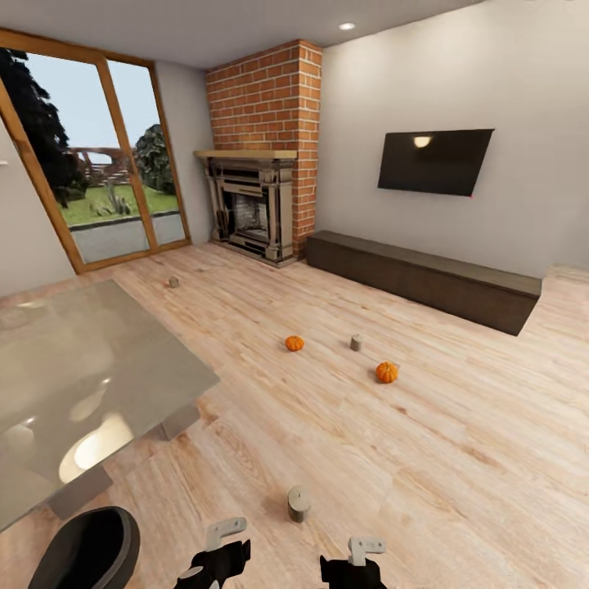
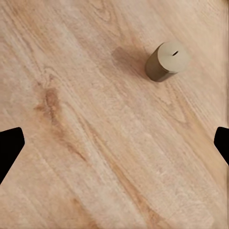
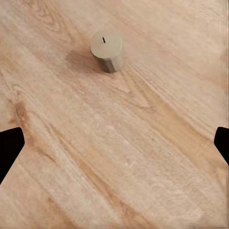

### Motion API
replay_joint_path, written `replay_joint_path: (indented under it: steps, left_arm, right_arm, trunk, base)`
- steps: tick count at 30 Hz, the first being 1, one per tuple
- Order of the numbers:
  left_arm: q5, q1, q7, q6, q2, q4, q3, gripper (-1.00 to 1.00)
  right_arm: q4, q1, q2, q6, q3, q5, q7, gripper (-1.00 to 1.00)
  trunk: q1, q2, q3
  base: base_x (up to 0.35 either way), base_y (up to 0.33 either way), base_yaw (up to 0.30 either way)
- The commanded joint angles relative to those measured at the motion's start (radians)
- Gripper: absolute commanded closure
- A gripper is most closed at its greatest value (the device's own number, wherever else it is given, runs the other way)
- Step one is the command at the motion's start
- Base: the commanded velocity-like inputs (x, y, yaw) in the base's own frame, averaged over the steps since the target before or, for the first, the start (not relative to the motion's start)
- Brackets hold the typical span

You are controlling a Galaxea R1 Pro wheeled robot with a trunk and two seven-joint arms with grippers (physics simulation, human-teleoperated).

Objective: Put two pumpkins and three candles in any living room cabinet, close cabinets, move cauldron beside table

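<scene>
The table (image 1: 123, 360), a low slab with a reflective greyish glass top, fills the near left of the head view. The cabinet (image 1: 425, 278) runs long, low and dark brown along the far wall under the screen, its fronts apparently flush and closed. The cauldron (image 1: 86, 550), glossy black and wide-mouthed, sits on the floor just beside the table's near corner, so that requirement may already be met (a judgement from this angle only).

Everything else seems left to do. Both pumpkins, one (image 1: 294, 343) and the other (image 1: 387, 372), small, ribbed and bright orange, lie on the open wood floor, well apart from the cabinet. The three stubby grey-beige candles stand upright on the floor: the nearest candle (image 1: 298, 503) just ahead of the grippers, a middle candle (image 1: 356, 343) between the pumpkins, a far candle (image 1: 173, 281) near the window.

The left gripper (image 2: 114, 145) and right gripper (image 3: 114, 145) hang above bare floor, fingers spread wide, holding nothing.
</scene>
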Motion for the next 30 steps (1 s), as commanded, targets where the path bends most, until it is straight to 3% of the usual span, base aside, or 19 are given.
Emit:
replay_joint_path:
  steps: [1,16,30]
  left_arm:
    - [0.009,0.0,0.007,-0.002,0.001,-0.001,-0.009,-1.0]
    - [0.004,0.0,0.008,-0.002,0.0,-0.001,-0.01,-1.0]
    - [0.002,0.0,0.008,-0.002,0.0,-0.001,-0.01,-1.0]
  right_arm:
    - [0.001,-0.001,0.0,-0.004,0.006,-0.008,-0.003,-1.0]
    - [0.001,-0.001,0.0,-0.005,0.006,-0.008,-0.003,-1.0]
    - [0.0,-0.001,0.0,-0.02,0.008,-0.007,-0.005,-1.0]
  trunk:
    - [0.0,0.0,-0.001]
    - [0.0,0.0,-0.011]
    - [0.0,0.0,-0.012]
  base:
    - [0.0,0.0,-0.277]
    - [0.0,0.0,-0.264]
    - [0.001,-0.002,-0.025]
